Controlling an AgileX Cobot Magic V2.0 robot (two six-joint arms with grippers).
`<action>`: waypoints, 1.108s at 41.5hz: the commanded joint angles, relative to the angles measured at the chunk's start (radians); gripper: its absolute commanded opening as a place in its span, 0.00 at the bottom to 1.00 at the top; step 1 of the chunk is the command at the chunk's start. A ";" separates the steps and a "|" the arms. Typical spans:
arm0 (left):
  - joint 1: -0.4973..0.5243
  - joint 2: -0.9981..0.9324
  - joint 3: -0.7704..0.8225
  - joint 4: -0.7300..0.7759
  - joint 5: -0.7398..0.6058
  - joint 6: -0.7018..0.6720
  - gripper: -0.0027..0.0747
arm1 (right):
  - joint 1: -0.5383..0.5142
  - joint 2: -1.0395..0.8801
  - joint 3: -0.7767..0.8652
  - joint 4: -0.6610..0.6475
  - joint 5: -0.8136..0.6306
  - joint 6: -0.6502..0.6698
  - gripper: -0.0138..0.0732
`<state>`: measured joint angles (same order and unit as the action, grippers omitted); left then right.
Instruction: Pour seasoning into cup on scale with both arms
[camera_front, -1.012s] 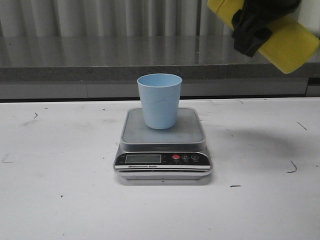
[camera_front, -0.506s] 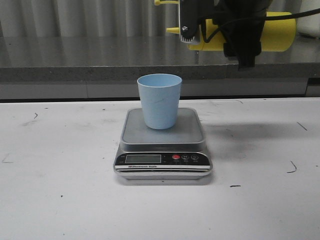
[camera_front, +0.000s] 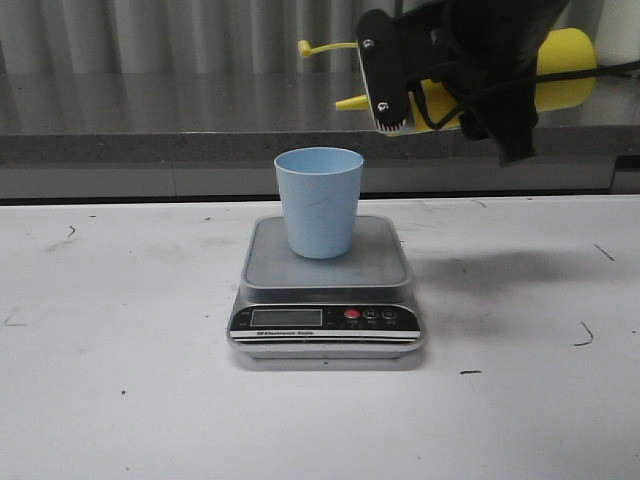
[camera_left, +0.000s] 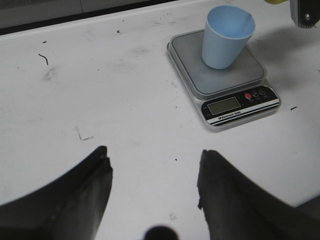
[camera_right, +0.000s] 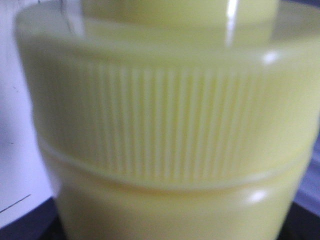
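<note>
The light blue cup (camera_front: 319, 201) stands upright on the steel plate of the silver scale (camera_front: 325, 283) in the middle of the white table. Above and to the right of it, my right gripper (camera_front: 478, 78) is shut on the yellow seasoning bottle (camera_front: 566, 66). The bottle lies almost level, nozzle (camera_front: 351, 103) pointing left, slightly down, just right of the cup's rim and above it. Its tethered cap (camera_front: 309, 47) hangs open. In the right wrist view the bottle's ribbed collar (camera_right: 170, 125) fills the frame. My left gripper (camera_left: 154, 164) is open over bare table, well short of the scale (camera_left: 234, 106) and cup (camera_left: 226, 37).
A grey stone ledge (camera_front: 150, 120) runs along the back of the table below a corrugated wall. The white tabletop (camera_front: 120, 380) carries small dark pen marks. The scale's display and red button (camera_front: 352, 314) face the front.
The right arm has swung the bottle from a raised, tilted pose at the upper right to nearly level, then lowered it, bringing the nozzle down toward the cup. Cup and scale have not moved.
</note>
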<state>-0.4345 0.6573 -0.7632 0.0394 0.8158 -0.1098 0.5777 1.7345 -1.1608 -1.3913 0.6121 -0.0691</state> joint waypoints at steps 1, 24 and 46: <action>-0.008 0.000 -0.023 -0.005 -0.071 -0.009 0.54 | 0.006 -0.063 -0.018 -0.174 0.027 -0.032 0.59; -0.008 0.000 -0.023 -0.005 -0.071 -0.009 0.54 | 0.006 -0.063 -0.018 -0.251 0.057 -0.023 0.59; -0.008 0.000 -0.023 -0.005 -0.071 -0.009 0.54 | 0.004 -0.079 -0.018 -0.023 0.118 0.699 0.59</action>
<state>-0.4345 0.6573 -0.7632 0.0394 0.8158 -0.1098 0.5860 1.7325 -1.1526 -1.3761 0.6550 0.4811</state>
